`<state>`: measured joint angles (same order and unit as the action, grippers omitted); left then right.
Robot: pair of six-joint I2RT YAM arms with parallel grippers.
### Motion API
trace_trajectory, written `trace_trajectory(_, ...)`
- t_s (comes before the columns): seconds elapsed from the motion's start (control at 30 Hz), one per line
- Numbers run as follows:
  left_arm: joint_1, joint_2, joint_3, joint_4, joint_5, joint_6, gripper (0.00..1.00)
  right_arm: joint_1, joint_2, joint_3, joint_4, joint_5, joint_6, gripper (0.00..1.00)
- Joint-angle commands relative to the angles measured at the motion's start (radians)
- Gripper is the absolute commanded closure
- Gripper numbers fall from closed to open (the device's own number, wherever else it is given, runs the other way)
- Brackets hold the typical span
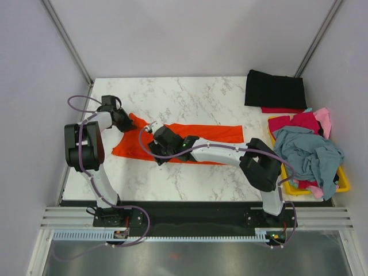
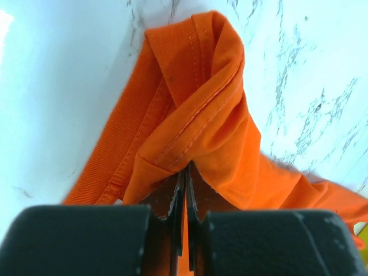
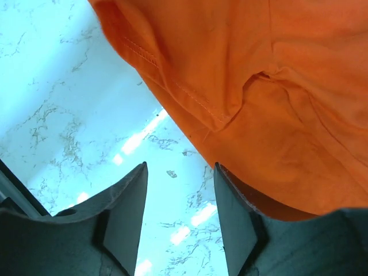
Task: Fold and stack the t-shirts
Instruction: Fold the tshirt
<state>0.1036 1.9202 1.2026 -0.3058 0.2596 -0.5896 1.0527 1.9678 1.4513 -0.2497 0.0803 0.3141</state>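
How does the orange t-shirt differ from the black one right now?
The orange t-shirt lies as a long band across the middle of the table; the black t-shirt is a compact folded rectangle at the far right corner. The left pincer is shut on the orange one's left end; no pincer touches the black one. Both lie outside the yellow bin.

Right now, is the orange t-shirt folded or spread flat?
Partly folded: the orange t-shirt lies as a long narrow band on the table, and the left gripper pinches its bunched collar end.
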Motion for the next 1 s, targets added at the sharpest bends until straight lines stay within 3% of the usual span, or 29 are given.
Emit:
trace_trajectory(0.0,0.008,-0.013,0.055,0.005,-0.030,-0.018,0.93,-0.003,-0.032,0.001,0.018,0.015,0.000,0.41)
trace_trajectory(0.17,0.010,0.002,0.090,-0.022,-0.023,-0.013,0.93,-0.025,0.069,0.177,0.012,-0.037,-0.007,0.42)
trace_trajectory(0.3,0.008,0.078,0.248,-0.106,-0.031,0.025,0.92,-0.132,0.097,0.228,0.012,-0.126,0.057,0.43)
trace_trajectory(0.47,0.010,0.259,0.451,-0.225,-0.063,0.080,0.92,-0.290,0.008,0.106,0.009,-0.143,0.046,0.41)
trace_trajectory(0.6,0.010,0.315,0.524,-0.237,-0.075,0.079,0.93,-0.451,-0.087,-0.090,0.007,-0.151,0.010,0.40)
trace_trajectory(0.73,0.010,0.309,0.578,-0.245,-0.073,0.077,0.92,-0.525,-0.136,-0.196,0.004,-0.154,-0.032,0.38)
trace_trajectory(0.87,0.008,0.186,0.557,-0.248,-0.158,0.112,0.75,-0.577,-0.080,-0.195,-0.039,-0.134,-0.033,0.37)
trace_trajectory(0.97,0.019,0.030,0.458,-0.248,-0.244,0.145,0.45,-0.643,-0.084,-0.219,-0.028,-0.155,-0.015,0.36)
